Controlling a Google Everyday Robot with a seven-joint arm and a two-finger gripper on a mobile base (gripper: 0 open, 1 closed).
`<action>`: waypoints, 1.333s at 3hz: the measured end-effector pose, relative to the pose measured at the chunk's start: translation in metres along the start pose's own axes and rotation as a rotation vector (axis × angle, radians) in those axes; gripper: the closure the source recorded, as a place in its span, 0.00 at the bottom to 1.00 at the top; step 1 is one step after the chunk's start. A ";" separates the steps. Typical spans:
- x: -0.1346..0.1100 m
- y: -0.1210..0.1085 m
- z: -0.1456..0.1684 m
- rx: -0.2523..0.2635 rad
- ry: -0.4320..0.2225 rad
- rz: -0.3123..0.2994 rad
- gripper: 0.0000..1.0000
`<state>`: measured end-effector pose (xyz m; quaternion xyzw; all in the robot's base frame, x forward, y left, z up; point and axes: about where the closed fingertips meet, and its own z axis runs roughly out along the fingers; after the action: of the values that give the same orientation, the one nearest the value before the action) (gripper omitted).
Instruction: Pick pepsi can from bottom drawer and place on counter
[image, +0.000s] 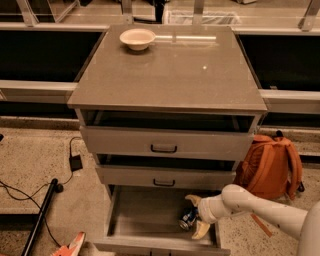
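i'm at the grasping step: my claw (194, 216) is down inside the open bottom drawer (145, 215), toward its right side, with my two fingers (200, 230) spread apart and not clamped on anything yet. the pepsi can (188, 219) lies on the drawer floor right at my fingertips, between them and a little beyond, toward the drawer's middle. i cannot tell whether the pads touch it. next, i judge, i need to push in so the can sits deeper between the fingers, then squeeze down on it. after that comes a lift clear of the drawer front and the two upper drawers overhead, up to the surface (170, 75) well above the claw, where a cream bowl (137, 38) sits near the far edge.
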<state>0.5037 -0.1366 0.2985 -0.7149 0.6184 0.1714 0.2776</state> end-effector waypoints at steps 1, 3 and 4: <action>0.025 0.004 0.030 0.003 -0.004 0.018 0.24; 0.079 -0.008 0.081 0.016 0.004 0.090 0.22; 0.097 -0.013 0.095 0.016 0.024 0.110 0.21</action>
<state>0.5428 -0.1542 0.1691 -0.6794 0.6615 0.1729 0.2662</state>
